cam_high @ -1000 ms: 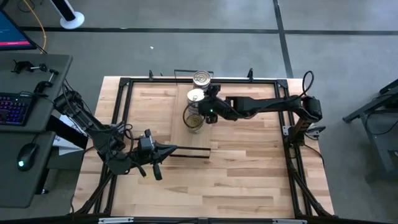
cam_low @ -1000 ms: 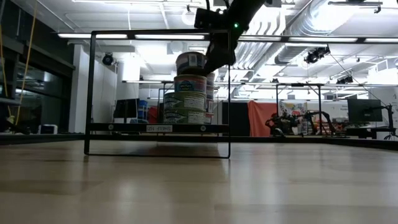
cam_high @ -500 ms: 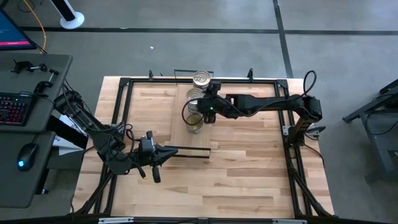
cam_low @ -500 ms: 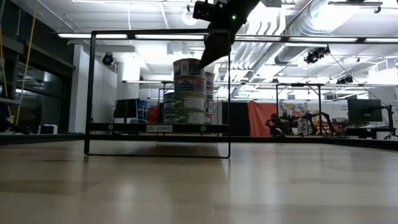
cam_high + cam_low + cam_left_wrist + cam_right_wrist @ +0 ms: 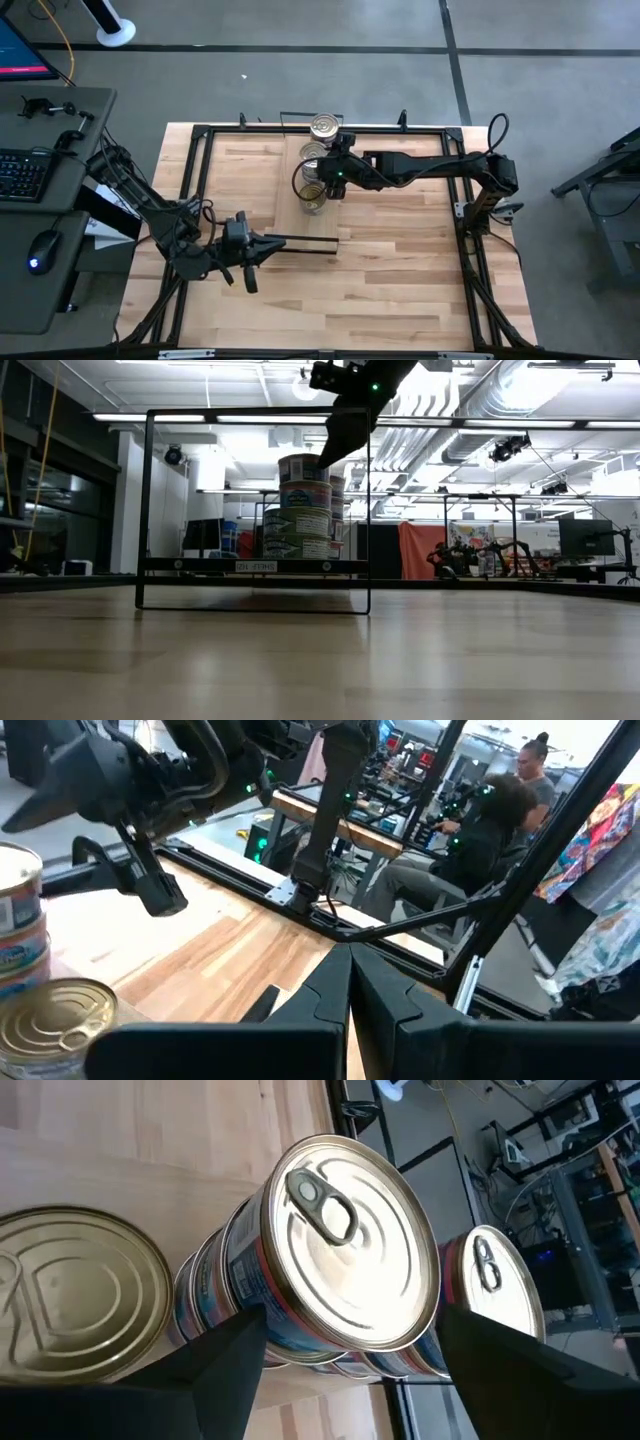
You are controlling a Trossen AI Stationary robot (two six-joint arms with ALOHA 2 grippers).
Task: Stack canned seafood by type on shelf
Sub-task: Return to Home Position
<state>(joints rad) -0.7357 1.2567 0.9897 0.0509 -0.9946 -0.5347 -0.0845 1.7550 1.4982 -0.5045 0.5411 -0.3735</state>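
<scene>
A: Where is the right gripper?
B: Out over the middle of the butcher-block table, its arm reaching in from the right edge. It hangs just above the canned seafood piled on the shelf.
A: And its claw?
B: Spread wide. In the right wrist view its two dark fingers stand on either side of a silver pull-tab lid, both clear of it.
A: What lies around that tin?
B: On one side is a lower stack topped by a gold lid, on the other a second silver-lidded stack. The tin under the claw has a blue label with some pink. From above, three stacks show in a row along the shelf, the far stack close to the table's back rail.
A: How do they look from table height?
B: Several tins high, upright on the light-wood board inside the thin black frame. The lower labels are greenish-white, the upper ones blue. The gripper's tips slant down beside the topmost tin; whether they touch it cannot be told there.
A: The left gripper?
B: High over the table's left front part, apart from the stacks, near the black frame at one end of the shelf. Its claw is pressed together.
A: Anything beyond the table?
B: The left wrist view shows a seated person and a second person farther back in the room
</scene>
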